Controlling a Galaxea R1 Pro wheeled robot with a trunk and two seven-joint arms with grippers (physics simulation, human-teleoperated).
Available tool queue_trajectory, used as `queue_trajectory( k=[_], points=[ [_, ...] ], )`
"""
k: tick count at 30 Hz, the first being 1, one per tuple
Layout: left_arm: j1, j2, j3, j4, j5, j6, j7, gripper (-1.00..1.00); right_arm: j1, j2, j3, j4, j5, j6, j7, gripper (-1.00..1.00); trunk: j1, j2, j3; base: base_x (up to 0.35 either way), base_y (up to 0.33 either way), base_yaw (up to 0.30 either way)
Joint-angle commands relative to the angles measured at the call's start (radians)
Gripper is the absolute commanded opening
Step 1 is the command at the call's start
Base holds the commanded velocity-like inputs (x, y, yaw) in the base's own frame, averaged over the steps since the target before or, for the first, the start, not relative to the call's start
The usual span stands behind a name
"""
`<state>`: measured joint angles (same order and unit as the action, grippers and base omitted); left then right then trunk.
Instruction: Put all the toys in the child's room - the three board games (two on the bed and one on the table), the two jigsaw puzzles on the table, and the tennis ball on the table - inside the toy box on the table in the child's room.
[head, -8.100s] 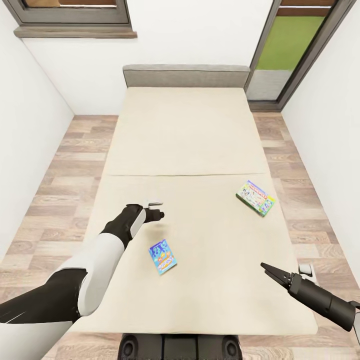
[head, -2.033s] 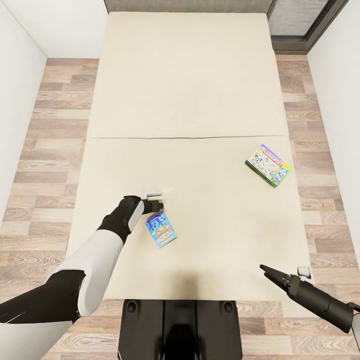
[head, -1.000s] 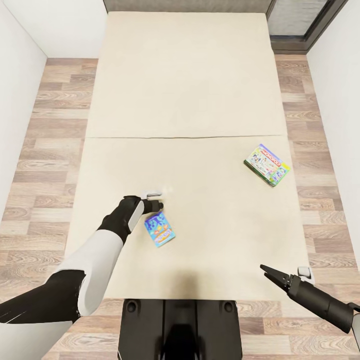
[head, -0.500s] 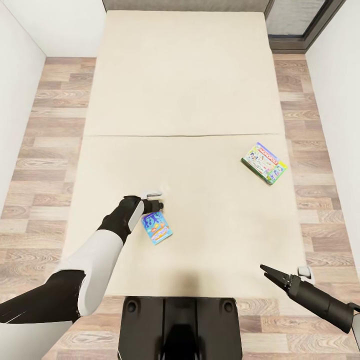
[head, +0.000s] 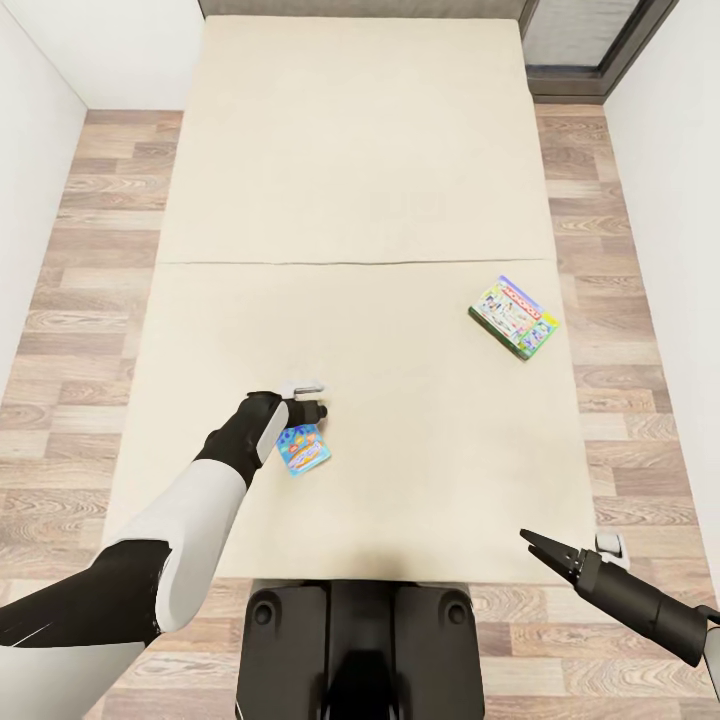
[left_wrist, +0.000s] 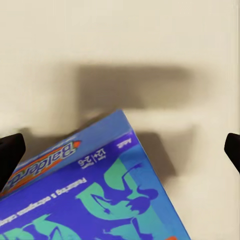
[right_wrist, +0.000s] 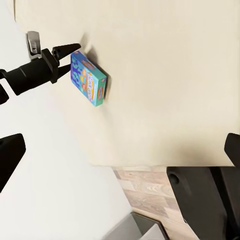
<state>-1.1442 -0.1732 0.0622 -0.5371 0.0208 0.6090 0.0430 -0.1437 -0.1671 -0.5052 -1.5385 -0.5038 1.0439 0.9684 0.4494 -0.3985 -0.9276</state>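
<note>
The head camera looks straight down on the bed (head: 360, 150), its cream mattress wide across the plank floor (head: 80, 330), white walls at either side; two board games lie on it, well apart; the blue board game (head: 305, 449) sits toward the near left part of the mattress, tilted askew, and the left gripper (head: 318, 410) is right over its far end, the black forearm reaching in from the near left; from the left wrist the blue cover with its teal figures and orange logo (left_wrist: 95, 195) lies directly below, and the two dark fingertips (left_wrist: 10, 152) stand far apart at opposite edges of that picture, so the pincer is spread wide with the box under the gap, not pinched; in the right wrist view the left gripper's pointed tips (right_wrist: 67, 56) sit just beside the box's end (right_wrist: 89, 80), whether touching I cannot tell; the white and green board game (head: 514, 317) rests flat near the mattress's right edge, also turned at an angle; the right gripper (head: 530, 541) hangs low at the near right, its fingers over the mattress's near right corner, its tips looking pressed together in a point from the head; the right wrist picture, though, shows its own fingertips (right_wrist: 10, 160) set wide at the two edges, so it too is spread; the robot's dark base (head: 360, 650) stands against the foot of the bed.
</note>
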Motion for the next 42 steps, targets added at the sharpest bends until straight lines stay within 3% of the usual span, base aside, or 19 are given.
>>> queue_trajectory(
  k=[1, 42],
  points=[
    [0.0, -0.001, 0.005, -0.001, 0.003, 0.005, 0.004, 1.0, 0.0, 0.0, -0.001, 0.0, 0.004, 0.003, 0.006, 1.0, 0.001, -0.002, -0.001, -0.009, -0.014, 0.0],
    [0.0, -0.001, 0.005, 0.0, 0.002, 0.005, 0.003, 1.0, -0.001, 0.0, 0.0, 0.0, 0.007, 0.003, 0.006, 1.0, 0.001, -0.002, -0.006, -0.011, -0.001, 0.0]
  ],
)
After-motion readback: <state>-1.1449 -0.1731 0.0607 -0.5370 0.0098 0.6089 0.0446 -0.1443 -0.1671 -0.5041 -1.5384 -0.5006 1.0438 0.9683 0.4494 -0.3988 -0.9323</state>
